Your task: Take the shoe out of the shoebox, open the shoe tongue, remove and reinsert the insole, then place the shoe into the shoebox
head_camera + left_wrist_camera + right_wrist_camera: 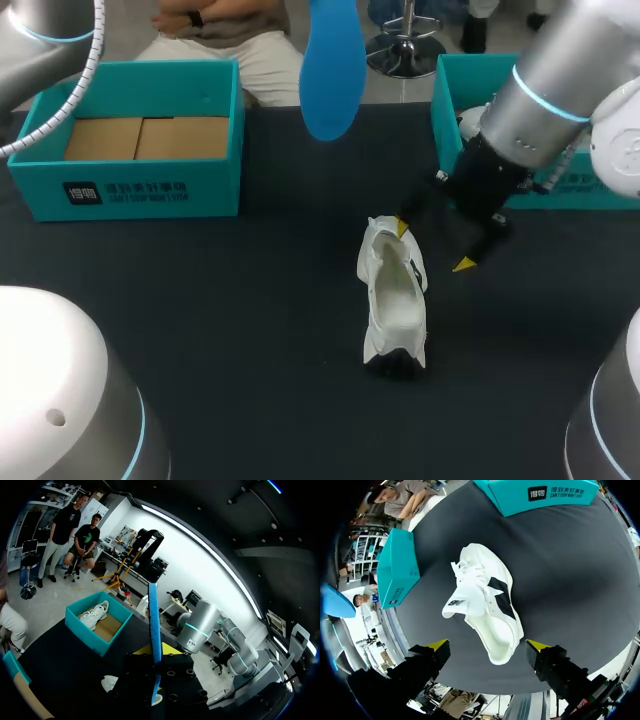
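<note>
Shoe (393,300) sits by right pincer (433,247), spread wide; left pincer (157,651) grips blue insole (153,620).

R arm (545,110) was a silver-grey cyl. link w/ a thin glowing cyan ring. Its white rounded joint housing sat farther out from the shoe (392,300). R gripper (433,247) was matt black and blocky, w/ 2 fingers tipped in bright yellow wedges. L arm (40,25), beyond the shoe, was the same silver w/ a cyan ring and had a white ribbed cable hose (92,50). Nearer than the shoe was a white domed cover (50,370) w/ a small round hole, plus grey shells edged in cyan.
</note>
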Robot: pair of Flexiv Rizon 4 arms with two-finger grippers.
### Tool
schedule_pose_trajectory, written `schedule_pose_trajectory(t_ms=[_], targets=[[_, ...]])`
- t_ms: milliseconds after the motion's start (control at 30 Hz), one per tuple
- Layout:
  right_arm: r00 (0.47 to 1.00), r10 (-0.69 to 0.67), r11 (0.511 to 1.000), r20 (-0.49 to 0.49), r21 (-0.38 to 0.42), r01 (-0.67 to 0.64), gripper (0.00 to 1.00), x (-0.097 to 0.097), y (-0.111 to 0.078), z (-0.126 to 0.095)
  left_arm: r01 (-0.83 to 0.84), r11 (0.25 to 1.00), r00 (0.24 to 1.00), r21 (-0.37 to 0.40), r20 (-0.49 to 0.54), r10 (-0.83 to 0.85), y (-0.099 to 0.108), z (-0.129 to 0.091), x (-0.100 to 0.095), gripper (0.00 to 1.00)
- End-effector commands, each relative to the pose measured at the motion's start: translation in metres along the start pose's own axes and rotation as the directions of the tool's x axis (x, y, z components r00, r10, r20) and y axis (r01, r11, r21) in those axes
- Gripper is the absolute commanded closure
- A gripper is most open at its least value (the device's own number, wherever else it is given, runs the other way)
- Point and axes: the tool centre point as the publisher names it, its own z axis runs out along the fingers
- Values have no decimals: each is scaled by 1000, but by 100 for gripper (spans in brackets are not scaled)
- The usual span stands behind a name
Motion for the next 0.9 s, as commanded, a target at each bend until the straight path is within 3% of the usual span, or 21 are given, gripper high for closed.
schedule_pose_trajectory(t_ms=[33, 667, 833, 900], targets=[[969, 18, 995, -247, 99, 7, 0, 3, 0, -8, 0, 1000, 1000, 1, 0, 0, 0, 0, 0, 100], [837, 2, 1000, -547, 12, 5, 0, 45, -13, -44, 0, 1000, 1000, 1, 0, 0, 0, 0, 0, 100], [812, -19, 1000, -584, 3, 26, 0, 57, -13, -46, 0, 1000, 1000, 1, 0, 0, 0, 0, 0, 100], [835, -34, 999, -550, -13, 32, 0, 60, -10, -42, 0, 1000, 1000, 1, 0, 0, 0, 0, 0, 100]])
